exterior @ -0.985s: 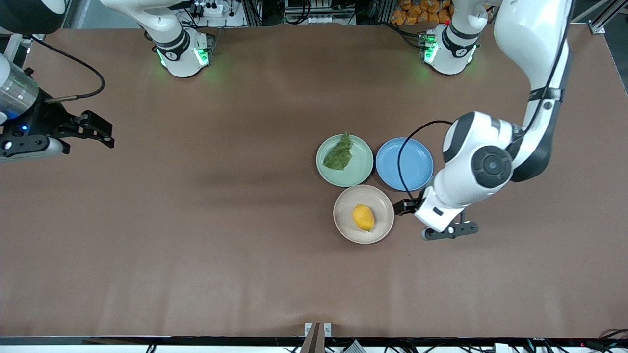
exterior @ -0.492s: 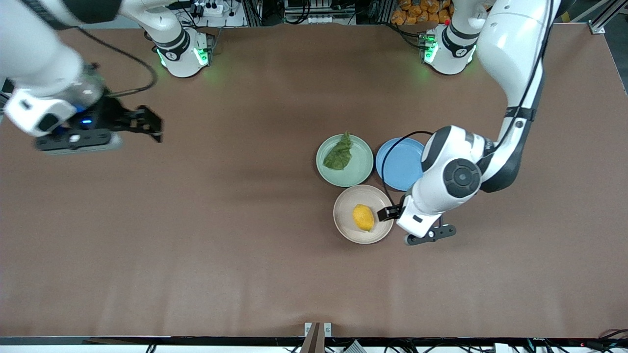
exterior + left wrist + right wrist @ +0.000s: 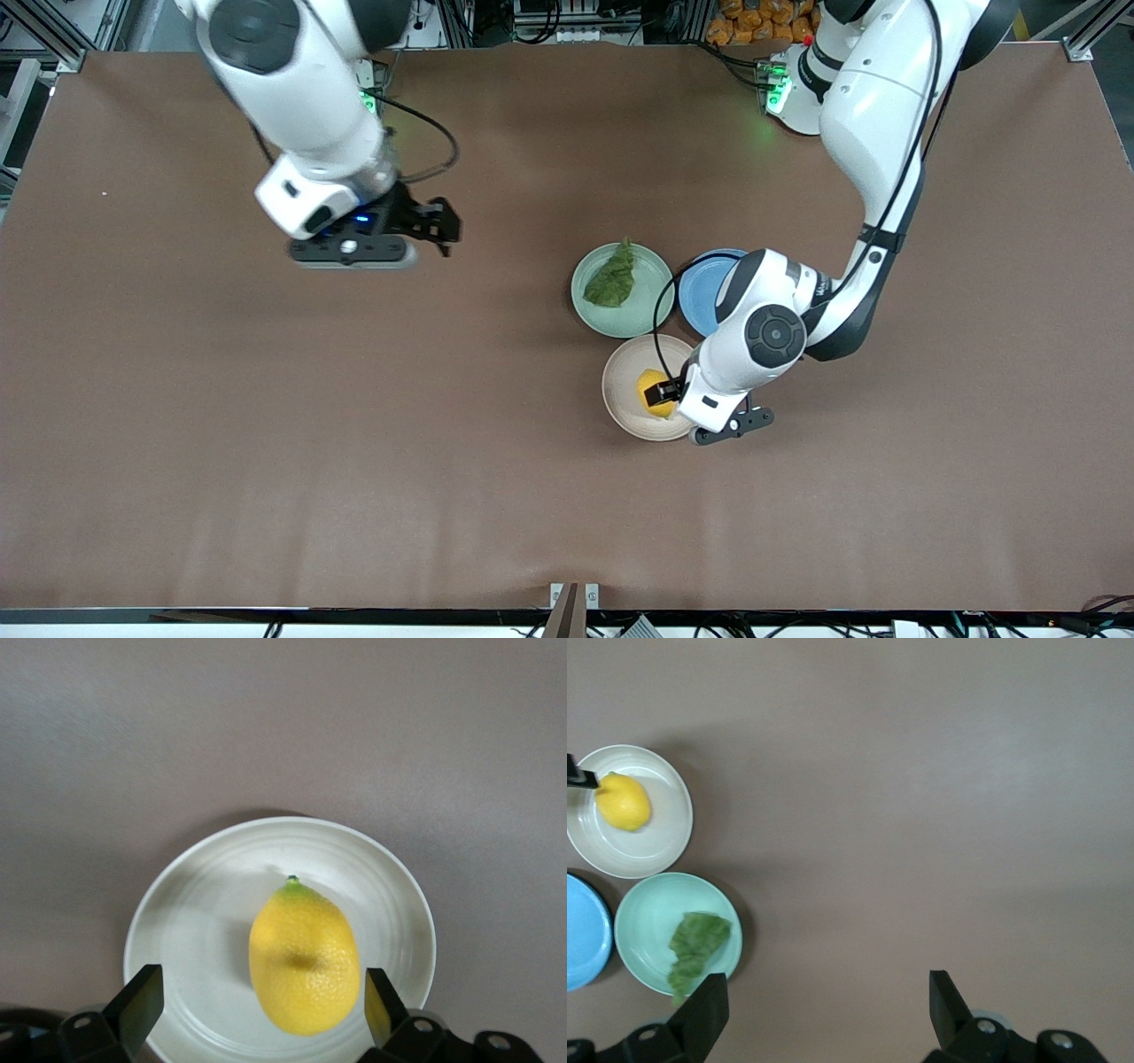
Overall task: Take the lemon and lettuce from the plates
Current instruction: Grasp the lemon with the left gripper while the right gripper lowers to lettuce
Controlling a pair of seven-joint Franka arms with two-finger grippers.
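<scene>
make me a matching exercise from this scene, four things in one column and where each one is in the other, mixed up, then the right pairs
Things:
1. lemon
2. lettuce
3. left gripper
4. right gripper

Places or states:
A. open, over bare table toward the right arm's end
B. lying on the mint green plate
C. open, over the lemon
D. lying on the beige plate

Pairs: 1-D, 2-B, 3-C, 4-A
</scene>
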